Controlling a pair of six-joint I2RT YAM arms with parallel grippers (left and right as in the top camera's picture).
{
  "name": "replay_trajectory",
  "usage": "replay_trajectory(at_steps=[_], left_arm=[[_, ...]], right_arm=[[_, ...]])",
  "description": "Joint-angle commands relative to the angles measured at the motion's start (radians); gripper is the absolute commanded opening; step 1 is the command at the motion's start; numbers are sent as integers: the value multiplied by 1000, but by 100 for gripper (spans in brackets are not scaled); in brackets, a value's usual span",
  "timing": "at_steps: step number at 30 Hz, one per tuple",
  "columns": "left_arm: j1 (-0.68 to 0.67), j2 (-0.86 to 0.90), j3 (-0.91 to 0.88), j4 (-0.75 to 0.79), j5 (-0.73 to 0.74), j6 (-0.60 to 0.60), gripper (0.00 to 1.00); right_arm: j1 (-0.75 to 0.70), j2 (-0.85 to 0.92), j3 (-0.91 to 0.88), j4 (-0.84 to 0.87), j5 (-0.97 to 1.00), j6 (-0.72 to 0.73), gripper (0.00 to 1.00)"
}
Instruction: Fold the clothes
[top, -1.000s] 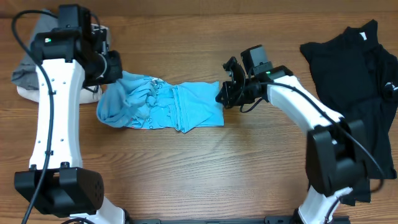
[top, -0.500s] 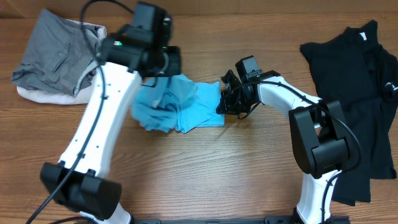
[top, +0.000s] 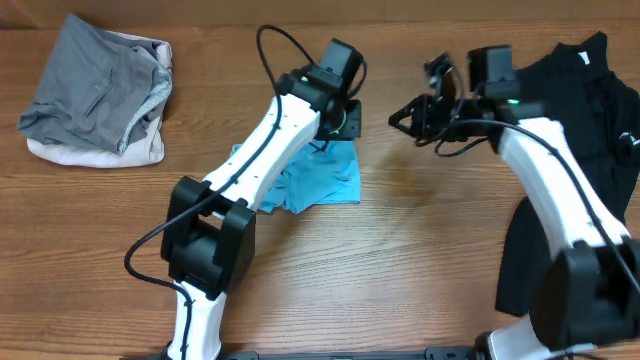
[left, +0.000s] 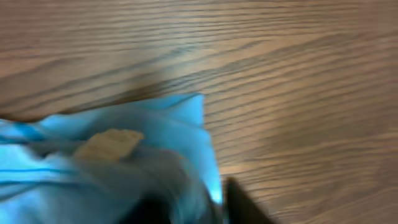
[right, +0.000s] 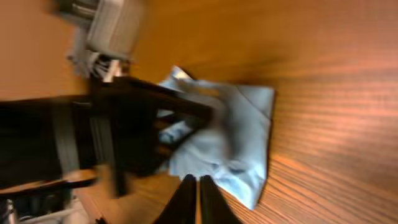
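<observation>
One wooden table (top: 420, 260), bare grain across the middle and the near side! The T-shirt (top: 325, 185) lies bunched just left of centre, light blue and rumpled. A grey-and-cream pile (top: 95, 90) sits at 10 o'clock, and a black shirt (top: 560, 90) drapes off the 3 o'clock edge. The left gripper (top: 340, 128) hangs over the T-shirt's far edge, too blurred to tell its jaws. The right gripper (top: 400, 118) hovers at 1 o'clock, fingers pressed together, empty.

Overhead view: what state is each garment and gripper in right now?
Light blue T-shirt, bunched into a rough fold on the wooden table.
Grey and cream garment pile, crumpled heap, untouched.
Black shirt, laid out, unfolded.
Left gripper, at the T-shirt's edge; jaws too blurred to read.
Right gripper, shut, empty, clear of the T-shirt.
</observation>
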Motion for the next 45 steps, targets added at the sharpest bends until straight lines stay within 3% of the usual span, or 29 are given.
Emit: replay_trajectory(at_steps=[1, 6, 11, 17, 23, 30, 41, 45], left_arm=[[-4, -17, 47, -26, -8, 18, 76], [96, -85, 247, -257, -72, 19, 99], [260, -188, 390, -427, -78, 39, 100], [492, -235, 381, -655, -77, 164, 100], [666, -235, 370, -633, 65, 208, 100], [748, -235, 370, -632, 76, 262, 100], [747, -233, 369, -639, 56, 284, 99], [747, -232, 362, -637, 52, 292, 100]], right_arm=[[-19, -43, 13, -16, -19, -5, 14], [-20, -43, 12, -24, -8, -5, 21], [-14, -43, 12, -28, -8, -5, 22], [102, -38, 12, -49, 116, -26, 28], [322, 21, 12, 14, 264, 8, 35], [572, 158, 12, 224, 454, 4, 63], [650, 314, 12, 533, 430, 26, 64], [650, 327, 15, 600, 390, 43, 54]])
